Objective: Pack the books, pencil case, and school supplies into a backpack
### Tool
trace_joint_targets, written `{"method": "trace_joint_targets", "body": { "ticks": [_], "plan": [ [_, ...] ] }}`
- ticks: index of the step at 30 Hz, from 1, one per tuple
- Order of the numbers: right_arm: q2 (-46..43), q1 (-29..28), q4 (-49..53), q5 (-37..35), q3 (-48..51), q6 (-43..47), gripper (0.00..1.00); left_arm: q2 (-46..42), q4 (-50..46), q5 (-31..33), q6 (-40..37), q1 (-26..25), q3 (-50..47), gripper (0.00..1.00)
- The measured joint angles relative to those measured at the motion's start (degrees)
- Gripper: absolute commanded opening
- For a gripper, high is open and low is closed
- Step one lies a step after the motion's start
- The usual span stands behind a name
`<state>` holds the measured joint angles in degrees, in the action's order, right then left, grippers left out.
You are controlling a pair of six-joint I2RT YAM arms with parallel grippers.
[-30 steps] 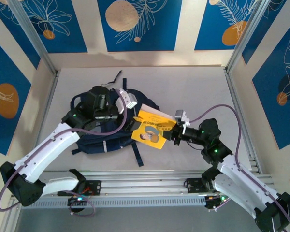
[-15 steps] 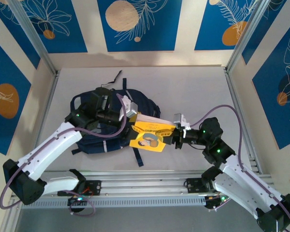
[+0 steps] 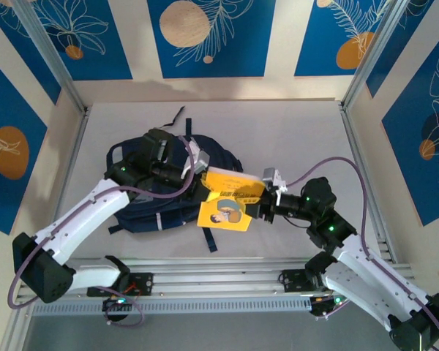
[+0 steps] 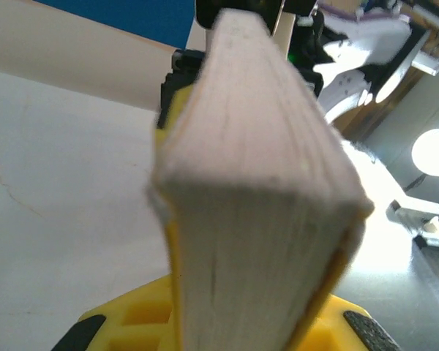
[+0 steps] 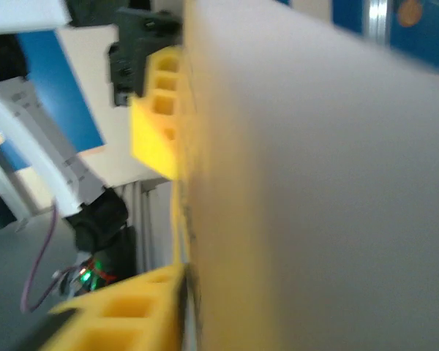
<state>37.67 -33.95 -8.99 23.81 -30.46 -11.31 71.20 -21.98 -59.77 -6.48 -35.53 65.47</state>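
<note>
A yellow book (image 3: 228, 201) with a picture on its cover hangs tilted over the right edge of the navy backpack (image 3: 172, 212). My left gripper (image 3: 202, 171) is shut on its upper left corner. In the left wrist view the pale page edge of the yellow book (image 4: 256, 183) rises between yellow fingers (image 4: 124, 322). My right gripper (image 3: 259, 207) is opening at the book's right edge. The right wrist view shows the book's cover (image 5: 307, 190) very close and blurred, pressed against a yellow finger (image 5: 117, 322). The other books, pencil case and supplies are out of view.
The backpack lies left of centre under my left arm, one dark strap (image 3: 208, 238) trailing toward the near edge. A thin dark cord (image 3: 177, 115) lies behind it. Metal rails (image 3: 227, 267) run along the near edge, with frame posts at the sides.
My left gripper has swung right and down onto the book's upper left corner. The book has shifted slightly left and tipped, so its cover faces up more.
</note>
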Motion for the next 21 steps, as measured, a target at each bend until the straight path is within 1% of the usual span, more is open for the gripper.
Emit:
{"method": "trace_joint_targets", "body": {
  "ticks": [1,2,3,4,6,8,9,11,14,16,18,21],
  "plan": [
    [0.0,0.0,0.2,-2.1,-0.4,-0.9,0.61,-0.3,2.4,0.3,2.7,0.3,-0.9,0.00],
    [0.0,0.2,1.3,-4.9,-1.2,-2.6,0.64,-0.9,5.5,1.0,6.4,0.8,-2.1,0.00],
    [0.0,0.3,3.0,-7.9,-2.2,-3.8,0.69,-1.7,9.2,2.9,10.5,1.4,-3.7,0.00],
    [0.0,0.3,5.1,-11.6,-3.5,-5.0,0.72,-2.5,12.1,4.6,13.8,2.0,-5.0,0.00],
    [0.0,0.7,9.8,-20.0,-6.5,-8.0,0.73,-4.1,18.5,10.0,22.0,2.8,-7.9,0.00],
    [0.1,1.6,14.4,-27.2,-9.0,-10.6,0.75,-5.2,22.6,15.9,28.9,3.1,-9.6,0.00],
    [0.3,2.4,16.5,-30.1,-10.1,-11.8,0.75,-5.7,24.4,19.2,32.5,3.1,-10.3,0.00],
    [0.5,3.9,18.9,-32.8,-11.0,-13.4,0.78,-7.2,27.7,25.4,38.6,3.1,-12.3,0.00],
    [0.4,6.1,21.2,-32.7,-11.0,-16.8,0.83,-10.2,32.0,34.1,47.7,3.1,-16.3,0.00],
    [0.4,7.8,21.8,-30.4,-11.0,-19.6,0.86,-11.6,34.1,39.4,53.7,3.1,-18.5,0.00],
    [0.5,9.6,22.1,-27.0,-11.0,-24.3,0.91,-12.6,35.3,44.3,59.3,3.1,-20.2,0.00],
    [0.5,11.9,20.8,-21.4,-10.3,-31.6,0.98,-13.3,37.5,49.9,66.5,3.1,-22.3,0.00]
  ]
}}
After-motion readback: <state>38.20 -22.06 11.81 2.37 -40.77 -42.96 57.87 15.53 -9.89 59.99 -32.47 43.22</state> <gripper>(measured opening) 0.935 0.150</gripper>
